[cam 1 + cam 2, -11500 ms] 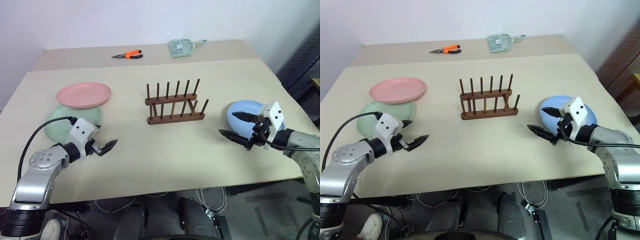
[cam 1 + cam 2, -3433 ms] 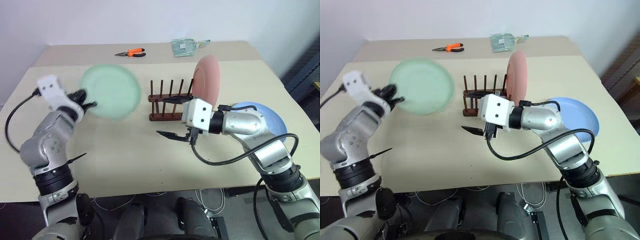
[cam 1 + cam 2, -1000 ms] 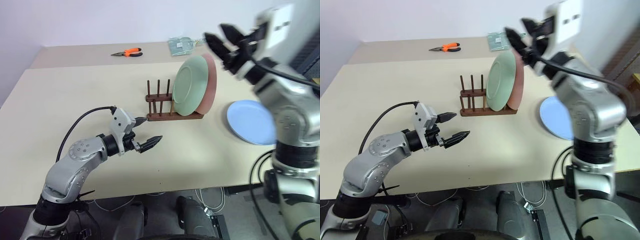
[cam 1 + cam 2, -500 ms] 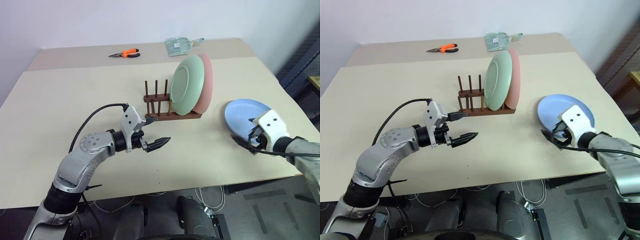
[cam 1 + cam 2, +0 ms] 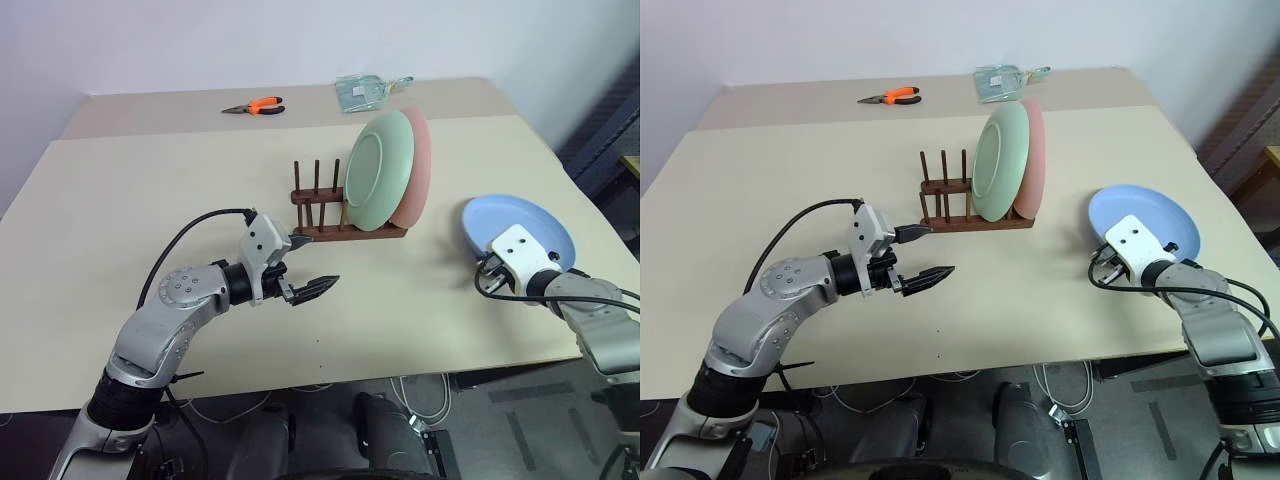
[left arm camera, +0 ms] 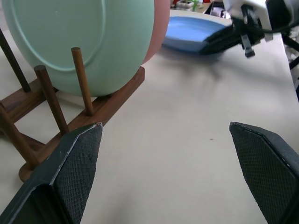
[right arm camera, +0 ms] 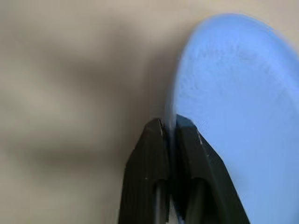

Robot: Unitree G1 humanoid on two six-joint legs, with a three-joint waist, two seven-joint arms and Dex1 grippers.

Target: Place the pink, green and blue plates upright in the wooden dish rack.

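The green plate [image 5: 376,172] stands upright in the wooden dish rack [image 5: 318,218], and the pink plate [image 5: 420,165] stands upright right behind it at the rack's right end. To the right, the blue plate [image 5: 522,222] lies on the table. My right gripper [image 7: 170,129] is shut on that plate's near left rim, its fingers [image 7: 149,154] pinching the edge. My left gripper [image 5: 312,262] hovers open and empty over the table in front of the rack, pointing toward it, with its fingers [image 6: 70,163] spread wide.
Orange-handled pliers [image 5: 256,106] and a clear plastic bag [image 5: 366,92] lie at the table's far edge. Three free pegs [image 5: 316,185] stand at the rack's left end. The table's near edge [image 5: 400,370] runs just below both arms.
My right arm swung down from above the rack to the blue plate, and its gripper closed on the plate's rim. The left arm moved in front of the rack, still open.
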